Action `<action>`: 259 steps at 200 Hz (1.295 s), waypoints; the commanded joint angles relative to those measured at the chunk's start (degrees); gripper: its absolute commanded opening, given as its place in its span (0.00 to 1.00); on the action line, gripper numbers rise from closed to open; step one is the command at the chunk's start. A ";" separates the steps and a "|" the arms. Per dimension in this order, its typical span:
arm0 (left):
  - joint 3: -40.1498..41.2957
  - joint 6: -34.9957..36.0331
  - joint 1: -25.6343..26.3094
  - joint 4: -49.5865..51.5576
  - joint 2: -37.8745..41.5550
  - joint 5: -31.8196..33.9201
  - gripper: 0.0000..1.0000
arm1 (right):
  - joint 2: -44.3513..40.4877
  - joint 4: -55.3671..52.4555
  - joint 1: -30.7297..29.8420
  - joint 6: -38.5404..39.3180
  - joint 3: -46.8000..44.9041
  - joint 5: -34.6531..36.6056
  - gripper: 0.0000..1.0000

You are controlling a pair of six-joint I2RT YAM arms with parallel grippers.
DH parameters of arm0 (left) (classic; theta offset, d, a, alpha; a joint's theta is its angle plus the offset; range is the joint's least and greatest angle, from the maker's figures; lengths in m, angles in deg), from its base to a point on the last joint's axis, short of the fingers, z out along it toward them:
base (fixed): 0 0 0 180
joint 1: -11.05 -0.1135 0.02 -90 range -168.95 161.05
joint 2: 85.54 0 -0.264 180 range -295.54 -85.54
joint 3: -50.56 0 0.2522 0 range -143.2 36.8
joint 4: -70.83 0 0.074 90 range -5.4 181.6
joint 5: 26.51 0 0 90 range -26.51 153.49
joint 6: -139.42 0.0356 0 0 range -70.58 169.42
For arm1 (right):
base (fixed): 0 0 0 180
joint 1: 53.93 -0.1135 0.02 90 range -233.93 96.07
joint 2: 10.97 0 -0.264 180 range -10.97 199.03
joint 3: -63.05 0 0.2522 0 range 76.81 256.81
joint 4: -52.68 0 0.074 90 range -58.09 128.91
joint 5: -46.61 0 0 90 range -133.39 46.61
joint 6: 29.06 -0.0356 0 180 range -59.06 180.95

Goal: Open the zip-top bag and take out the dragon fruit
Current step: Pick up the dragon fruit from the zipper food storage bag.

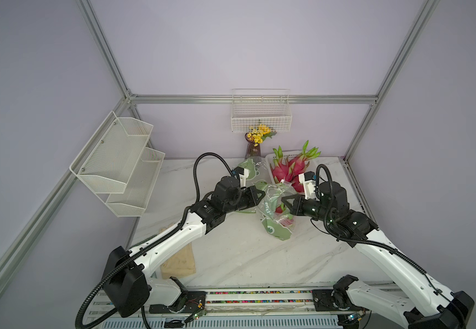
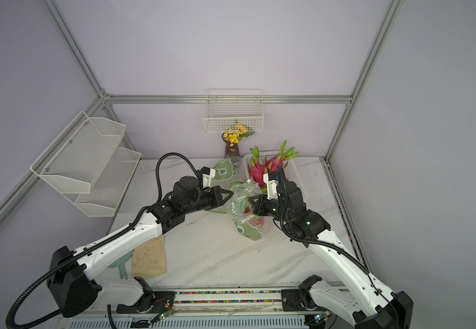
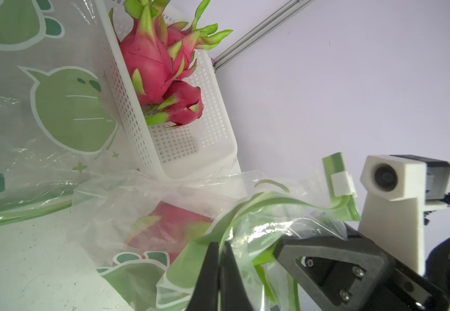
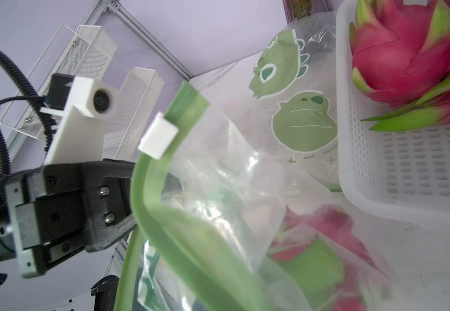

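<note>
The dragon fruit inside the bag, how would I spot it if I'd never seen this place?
On the white marble table, find the crumpled clear zip-top bag where the robot's black fingers meet. The dragon fruit is the blurry pink lump inside it. The other pink fruits lie bare in the white basket behind, with no plastic over them.

Looking steeply down from high in both top views — sharing the whole table (image 1: pixel 231 256). Peering close from each wrist, facing across the bag (image 3: pixel 127 194) — catching the same basket (image 4: pixel 407 172).
</note>
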 commanded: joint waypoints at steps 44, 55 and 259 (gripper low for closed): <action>0.29 3.26 -0.35 -0.88 -1.80 -5.09 0.12 | -2.26 0.78 -0.25 5.23 5.63 -6.34 0.00; 0.82 3.46 -0.30 -2.71 -1.43 -6.39 0.25 | -2.06 0.43 -0.23 5.53 5.81 -6.85 0.00; -13.26 28.20 10.24 16.15 1.72 -3.12 0.50 | -0.31 4.12 -3.28 -6.33 -5.65 6.69 0.00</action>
